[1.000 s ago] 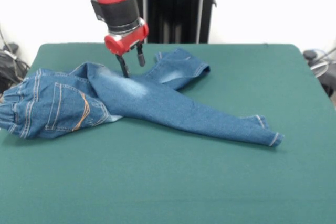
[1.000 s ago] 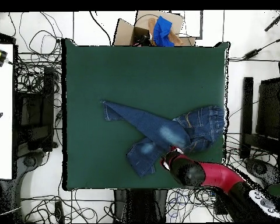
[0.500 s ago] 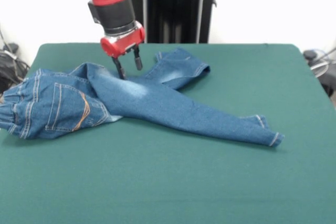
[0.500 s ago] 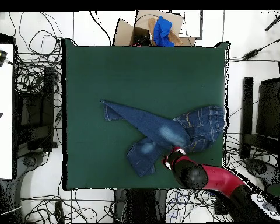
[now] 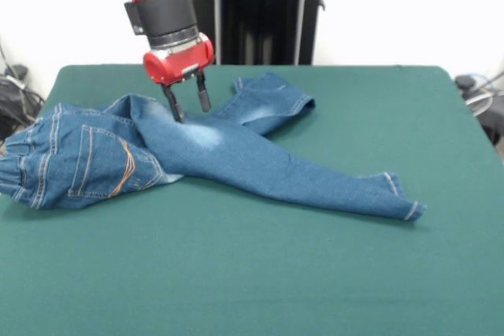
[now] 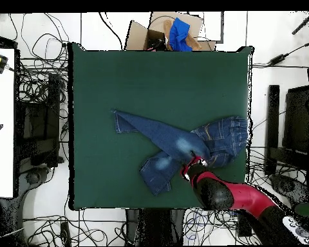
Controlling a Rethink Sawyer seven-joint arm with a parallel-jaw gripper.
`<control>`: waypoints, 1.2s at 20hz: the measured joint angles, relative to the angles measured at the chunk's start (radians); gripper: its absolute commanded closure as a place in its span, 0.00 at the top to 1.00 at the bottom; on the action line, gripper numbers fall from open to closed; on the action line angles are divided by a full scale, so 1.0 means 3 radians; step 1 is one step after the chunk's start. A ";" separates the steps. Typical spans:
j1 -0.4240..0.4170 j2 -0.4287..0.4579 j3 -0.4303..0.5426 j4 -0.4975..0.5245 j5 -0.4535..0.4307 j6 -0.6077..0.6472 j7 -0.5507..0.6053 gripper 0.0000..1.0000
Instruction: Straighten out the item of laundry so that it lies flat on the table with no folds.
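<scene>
The small blue denim jeans (image 5: 197, 147) lie crumpled on the green table (image 5: 260, 273). The waistband and an orange-stitched back pocket are at the left. One leg stretches to the front right; the other leg lies crossed under it toward the back. In the overhead view the jeans (image 6: 176, 145) lie at the middle right of the table (image 6: 118, 83). My gripper (image 5: 187, 104) is open and empty, its fingertips just above the faded patch near the crotch. Seen from overhead, the gripper (image 6: 194, 166) sits at the jeans' lower edge.
A cardboard box with blue cloth (image 6: 173, 32) stands beyond the table's far edge in the overhead view. Cables cover the floor around the table. A white bench (image 6: 1, 122) stands at the left. The black pedestal (image 5: 260, 9) rises behind the table.
My gripper has shifted a little to the left in the front view and stays open above the jeans. The jeans have not moved.
</scene>
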 measured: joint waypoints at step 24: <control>-0.0540 -0.0188 0.0958 0.0428 -0.0433 -0.0754 0.0000 1.00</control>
